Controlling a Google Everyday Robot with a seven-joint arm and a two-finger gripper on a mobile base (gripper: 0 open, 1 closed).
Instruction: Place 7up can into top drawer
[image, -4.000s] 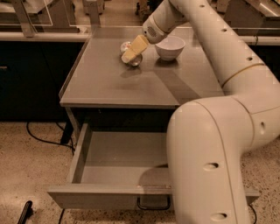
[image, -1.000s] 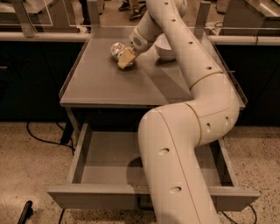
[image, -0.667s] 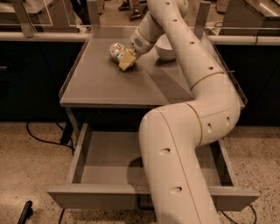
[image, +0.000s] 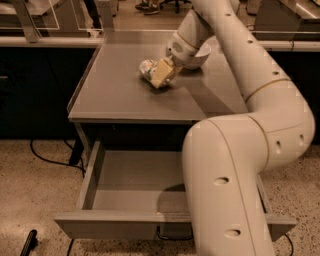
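The 7up can (image: 147, 68) lies on its side in my gripper (image: 159, 75), just above the middle of the grey tabletop (image: 115, 90). The tan fingers (image: 163, 71) are shut around the can, and only its silver end and a bit of white and green show at their left. The top drawer (image: 125, 187) stands pulled out below the table's front edge, and its inside is bare. Its front panel (image: 110, 226) faces the camera, with the dark handle (image: 175, 235) partly hidden by my arm. The gripper is behind and above the drawer.
A white bowl (image: 204, 52) sits at the back right of the tabletop, mostly behind my wrist. My large arm (image: 235, 170) covers the drawer's right half. Cables (image: 47, 157) and a dark object (image: 27, 244) lie on the speckled floor at left.
My gripper has moved with the can from the back left of the tabletop toward the front and right, closer to the table's middle. The drawer has stayed open.
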